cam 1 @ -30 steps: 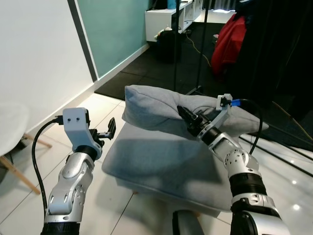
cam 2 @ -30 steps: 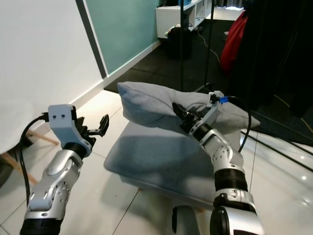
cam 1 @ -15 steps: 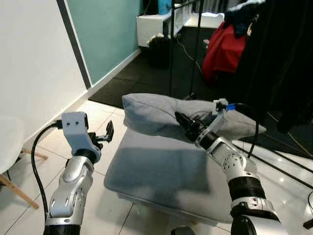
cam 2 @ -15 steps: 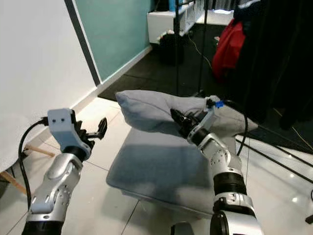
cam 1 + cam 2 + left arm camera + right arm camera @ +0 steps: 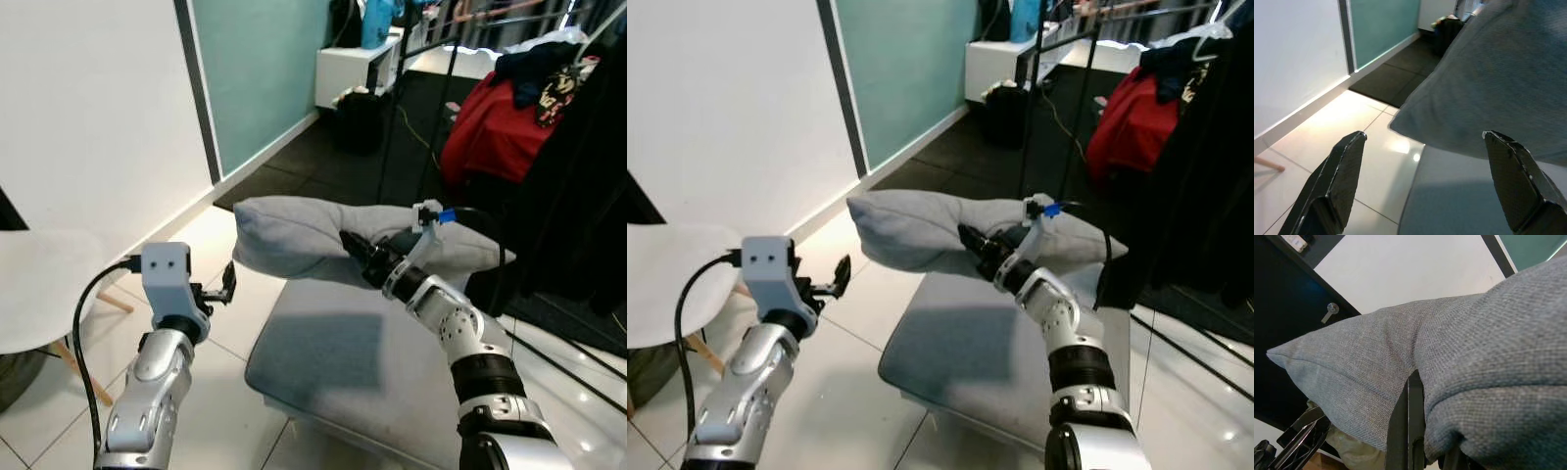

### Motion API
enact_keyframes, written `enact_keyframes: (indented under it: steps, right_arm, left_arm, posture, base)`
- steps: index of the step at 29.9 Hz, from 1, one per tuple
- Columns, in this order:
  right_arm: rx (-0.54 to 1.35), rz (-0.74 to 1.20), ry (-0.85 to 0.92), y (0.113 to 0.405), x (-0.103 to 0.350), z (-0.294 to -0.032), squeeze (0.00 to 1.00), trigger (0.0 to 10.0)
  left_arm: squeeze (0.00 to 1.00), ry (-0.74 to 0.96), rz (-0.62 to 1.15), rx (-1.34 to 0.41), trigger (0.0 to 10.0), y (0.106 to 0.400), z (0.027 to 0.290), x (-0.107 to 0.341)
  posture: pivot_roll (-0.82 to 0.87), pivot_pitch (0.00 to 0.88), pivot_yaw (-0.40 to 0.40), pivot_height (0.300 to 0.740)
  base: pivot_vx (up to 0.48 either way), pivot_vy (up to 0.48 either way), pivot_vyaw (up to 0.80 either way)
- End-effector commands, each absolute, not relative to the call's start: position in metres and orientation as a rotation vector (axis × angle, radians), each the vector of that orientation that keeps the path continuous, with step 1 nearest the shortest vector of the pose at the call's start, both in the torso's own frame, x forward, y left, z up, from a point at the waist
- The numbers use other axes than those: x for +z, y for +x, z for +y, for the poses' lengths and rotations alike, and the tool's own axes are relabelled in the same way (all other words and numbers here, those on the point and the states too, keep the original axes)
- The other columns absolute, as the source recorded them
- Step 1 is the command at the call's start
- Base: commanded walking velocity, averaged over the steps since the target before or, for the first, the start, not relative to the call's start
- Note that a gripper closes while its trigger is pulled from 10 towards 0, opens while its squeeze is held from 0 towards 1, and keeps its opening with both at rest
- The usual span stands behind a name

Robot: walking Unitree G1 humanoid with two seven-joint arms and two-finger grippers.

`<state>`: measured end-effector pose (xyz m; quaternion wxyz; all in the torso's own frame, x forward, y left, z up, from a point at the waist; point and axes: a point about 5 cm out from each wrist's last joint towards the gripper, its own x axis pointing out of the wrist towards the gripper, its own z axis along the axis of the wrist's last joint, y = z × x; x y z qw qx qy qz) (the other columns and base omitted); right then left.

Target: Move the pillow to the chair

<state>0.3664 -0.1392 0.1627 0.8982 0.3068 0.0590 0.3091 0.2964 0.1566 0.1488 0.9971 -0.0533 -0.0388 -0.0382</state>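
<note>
The right gripper [image 5: 355, 250] fingers pinch the long gray pillow [image 5: 294, 235], which lies sideways across the middle. The white chair [image 5: 39, 284] sits at the far left. The left gripper [image 5: 228, 284] is nearer it, fingers wide, holding nothing.

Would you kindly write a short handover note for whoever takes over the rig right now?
Right gripper: shut on the grey pillow, pinching a fold of its fabric and holding it up above the grey padded stool.
Left gripper: open, holding nothing, raised near the pillow's corner.
White chair: to the robot's left, by the wall.
Done: pillow gripped and lifted.
Left: carry it to the chair and set it down.
</note>
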Motion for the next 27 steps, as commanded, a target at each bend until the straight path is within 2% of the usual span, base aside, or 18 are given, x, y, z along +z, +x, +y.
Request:
enact_keyframes:
  steps: [1, 9, 22, 23, 24, 27]
  right_arm:
    - [0.66, 0.068, 0.625, 0.368, 0.174, -0.14, 0.0, 0.0]
    - [0.613, 0.06, 0.631, 0.368, 0.169, -0.144, 0.0, 0.0]
    - [0.581, 0.063, 0.595, 0.368, 0.166, -0.147, 0.0, 0.0]
    - [0.566, 0.07, 0.59, 0.368, 0.164, -0.148, 0.0, 2.0]
    - [0.552, 0.076, 0.588, 0.368, 0.163, -0.149, 0.0, 10.0]
    - [0.528, 0.085, 0.586, 0.367, 0.159, -0.151, 0.0, 10.0]
  left_arm:
    - [0.0, -0.098, -0.078, -0.088, 10.0, 0.295, 0.152, 0.147]
    - [0.0, -0.081, -0.07, -0.117, 10.0, 0.297, 0.15, 0.147]
    - [0.0, -0.078, -0.063, -0.112, 10.0, 0.296, 0.153, 0.145]
    - [0.0, -0.079, -0.061, -0.11, 10.0, 0.296, 0.153, 0.144]
    - [0.0, -0.083, -0.058, -0.109, 10.0, 0.296, 0.153, 0.144]
    - [0.0, -0.084, -0.052, -0.111, 10.0, 0.296, 0.153, 0.143]
  posture:
    - [-0.18, 0.0, -0.004, 0.714]
    - [-0.16, 0.0, 0.023, 0.74]
    - [-0.18, 0.0, 0.018, 0.74]
    - [-0.19, 0.0, 0.019, 0.74]
    - [-0.19, 0.0, 0.022, 0.74]
    - [-0.19, 0.0, 0.025, 0.74]
  base:
    - [0.0, 0.0, 0.0]
    - [0.0, 0.0, 0.0]
    - [0.0, 0.0, 0.0]
    - [0.0, 0.0, 0.0]
    - [0.0, 0.0, 0.0]
    - [0.0, 0.0, 0.0]
